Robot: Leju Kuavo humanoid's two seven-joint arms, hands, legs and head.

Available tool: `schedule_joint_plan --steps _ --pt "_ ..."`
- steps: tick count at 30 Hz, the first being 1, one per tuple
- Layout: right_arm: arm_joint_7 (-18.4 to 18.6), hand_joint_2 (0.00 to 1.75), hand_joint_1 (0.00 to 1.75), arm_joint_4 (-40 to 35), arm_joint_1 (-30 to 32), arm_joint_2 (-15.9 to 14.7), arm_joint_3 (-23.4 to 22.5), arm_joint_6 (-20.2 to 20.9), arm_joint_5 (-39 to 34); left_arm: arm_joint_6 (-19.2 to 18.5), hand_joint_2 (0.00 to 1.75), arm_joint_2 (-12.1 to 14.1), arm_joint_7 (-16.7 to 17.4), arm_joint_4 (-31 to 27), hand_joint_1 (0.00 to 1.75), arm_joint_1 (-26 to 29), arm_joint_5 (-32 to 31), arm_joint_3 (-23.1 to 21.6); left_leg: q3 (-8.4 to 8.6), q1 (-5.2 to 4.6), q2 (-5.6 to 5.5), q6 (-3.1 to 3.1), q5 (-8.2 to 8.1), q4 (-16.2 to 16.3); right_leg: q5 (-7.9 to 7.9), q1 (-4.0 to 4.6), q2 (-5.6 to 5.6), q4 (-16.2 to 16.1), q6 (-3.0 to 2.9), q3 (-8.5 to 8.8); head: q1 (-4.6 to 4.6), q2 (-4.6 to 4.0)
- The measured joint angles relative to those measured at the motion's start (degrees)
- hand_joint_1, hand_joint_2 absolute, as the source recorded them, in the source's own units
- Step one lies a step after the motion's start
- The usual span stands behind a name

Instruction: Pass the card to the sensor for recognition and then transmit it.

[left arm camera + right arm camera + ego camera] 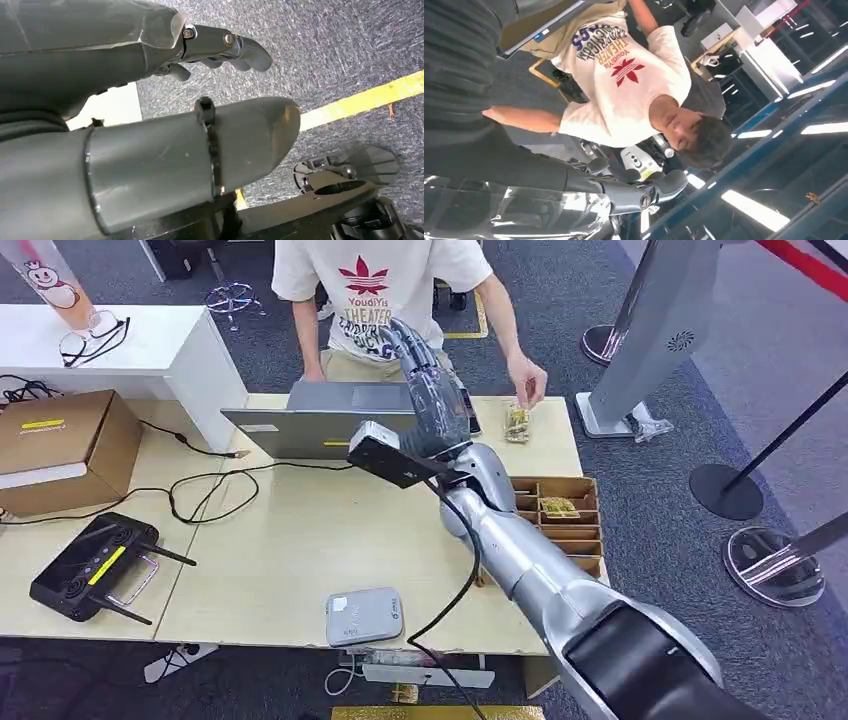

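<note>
While the right hand [432, 390] is raised over the worktop [300, 540] before the laptop [330, 420], the head view shows its fingers extended and holding nothing; a person's hand [527, 380] rests on a small gold packet [517, 424], the card itself unidentifiable. Left wrist view: left hand [150, 100], fingers [240, 47] apart, empty, above carpet. Right wrist view: fingers [644, 192] extended, empty, toward the person [624, 75].

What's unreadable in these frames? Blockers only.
- Right hand, head view: raised over the grey laptop; fingers overlap the person's white shirt, so grasp unclear.
- Card: too small to identify anywhere.
- Grey sensor pad: markings too small.
- Left hand, left wrist view: thumb covers part of the frame.
</note>
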Motion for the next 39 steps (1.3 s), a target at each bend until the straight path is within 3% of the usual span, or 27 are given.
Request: schedule_joint_plan --steps 10,24,39 --pt "-0.17 1.75 0.00 -8.57 2.78 -0.96 0.66 -1.55 -0.22 0.15 0.00 0.13 -0.11 0.00 0.00 0.21 1.12 0.02 0.01 0.00 0.01 0.00 0.00 0.00 0.00 0.00 0.00 0.00 0.00 -0.01 0.00 0.00" --pt "3.61 1.75 0.00 -29.18 12.16 -7.59 0.70 -3.65 6.52 1.47 0.00 0.46 -0.33 0.00 0.00 0.94 3.56 0.11 0.02 0.00 0.00 0.00 -0.01 0.00 0.00 0.00 0.01 -0.01 0.00 -0.01 0.00 0.00" --pt "5.25 1.75 0.00 -38.56 20.98 -13.86 -3.32 -4.96 15.65 2.75 0.00 0.63 -1.44 0.00 0.00 2.23 6.21 0.61 0.02 -0.01 -0.01 0.02 -0.02 0.00 0.00 -0.01 -0.01 -0.02 0.00 0.00 0.00 0.00"
